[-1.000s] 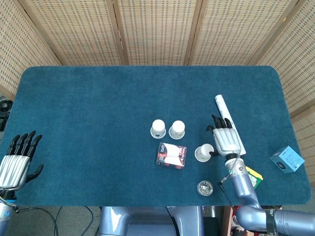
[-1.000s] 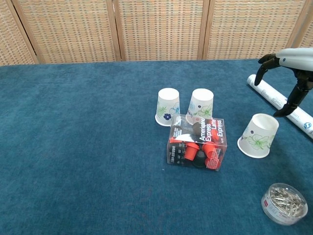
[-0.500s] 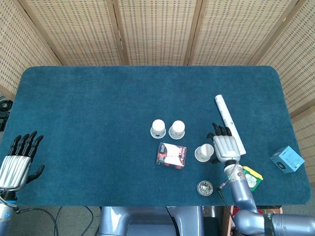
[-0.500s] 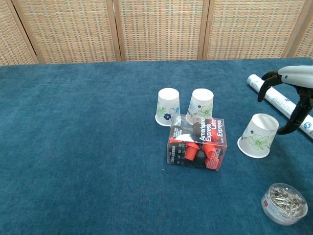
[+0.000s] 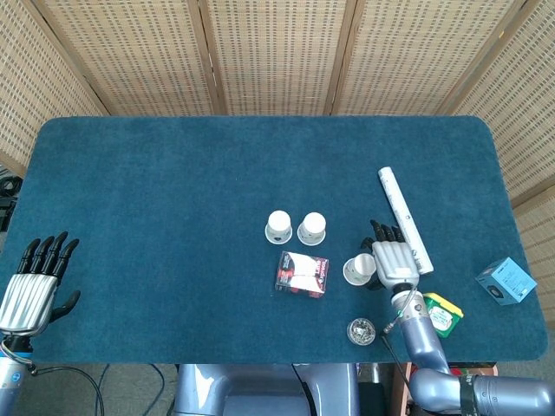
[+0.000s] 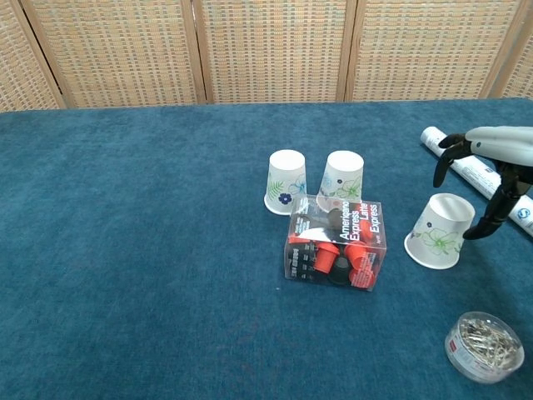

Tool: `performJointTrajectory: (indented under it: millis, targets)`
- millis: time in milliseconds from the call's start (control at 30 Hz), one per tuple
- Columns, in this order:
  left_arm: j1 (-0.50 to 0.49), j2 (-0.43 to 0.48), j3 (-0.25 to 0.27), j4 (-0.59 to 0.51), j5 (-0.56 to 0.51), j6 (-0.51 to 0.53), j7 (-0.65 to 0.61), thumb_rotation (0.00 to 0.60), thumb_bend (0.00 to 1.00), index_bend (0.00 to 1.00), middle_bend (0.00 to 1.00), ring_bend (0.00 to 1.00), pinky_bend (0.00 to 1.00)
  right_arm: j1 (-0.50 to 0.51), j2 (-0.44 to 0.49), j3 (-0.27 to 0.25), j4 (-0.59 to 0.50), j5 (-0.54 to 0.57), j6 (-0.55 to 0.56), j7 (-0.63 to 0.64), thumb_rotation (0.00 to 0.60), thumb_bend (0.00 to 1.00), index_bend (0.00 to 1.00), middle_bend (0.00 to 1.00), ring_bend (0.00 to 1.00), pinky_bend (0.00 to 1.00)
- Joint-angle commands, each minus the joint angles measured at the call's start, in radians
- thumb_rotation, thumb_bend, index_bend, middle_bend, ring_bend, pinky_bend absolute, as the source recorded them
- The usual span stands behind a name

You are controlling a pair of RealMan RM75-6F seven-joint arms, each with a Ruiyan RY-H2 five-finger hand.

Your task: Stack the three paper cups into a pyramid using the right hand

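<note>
Blue table [image 5: 173, 217] holds everything. Right hand [image 6: 491, 179] hovers w/ fingers spread, holding nothing, just beside the third cup [image 6: 440, 231]. That cup sits upside down, apart from the other two cups [image 6: 286, 182] [image 6: 343, 180], which stand side by side behind the capsule box [image 6: 337, 242]. Step, probably: reaching for cup 3. Next: close fingers round it, lift, set it atop the pair.

right hand [image 5: 395, 260]: silver back | black fingers | grey-blue arm

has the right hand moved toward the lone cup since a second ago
Yes. The right hand has slid back along the white tube toward the near table edge, closing beside the lone cup.
</note>
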Motion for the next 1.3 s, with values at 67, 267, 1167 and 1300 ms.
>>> performJointTrajectory:
  millis: [67, 267, 1167, 1300]
  targets:
    - [0.001, 0.001, 0.0, -0.003, 0.001, 0.002, -0.002, 0.6, 0.31, 0.0, 0.0, 0.0, 0.0, 0.005, -0.018, 0.004, 0.013, -0.003, -0.004, -0.001, 0.6, 0.04, 0.36, 0.0, 0.0, 0.0]
    - [0.001, 0.002, 0.0, 0.001, 0.0, 0.001, -0.006, 0.6, 0.31, 0.0, 0.0, 0.0, 0.0, 0.014, -0.036, -0.003, 0.05, -0.015, 0.0, -0.027, 0.6, 0.04, 0.4, 0.0, 0.0, 0.0]
    - [0.0, 0.003, -0.001, -0.002, -0.001, -0.002, -0.014, 0.6, 0.31, 0.0, 0.0, 0.0, 0.0, 0.049, -0.004, 0.069, -0.002, -0.026, 0.028, -0.077, 0.6, 0.04, 0.54, 0.0, 0.0, 0.0]
    - [0.002, 0.004, -0.002, -0.002, -0.002, 0.002, -0.015, 0.6, 0.31, 0.0, 0.0, 0.0, 0.0, 0.075, 0.036, 0.105, -0.062, -0.018, 0.057, -0.123, 0.6, 0.04, 0.54, 0.0, 0.0, 0.0]
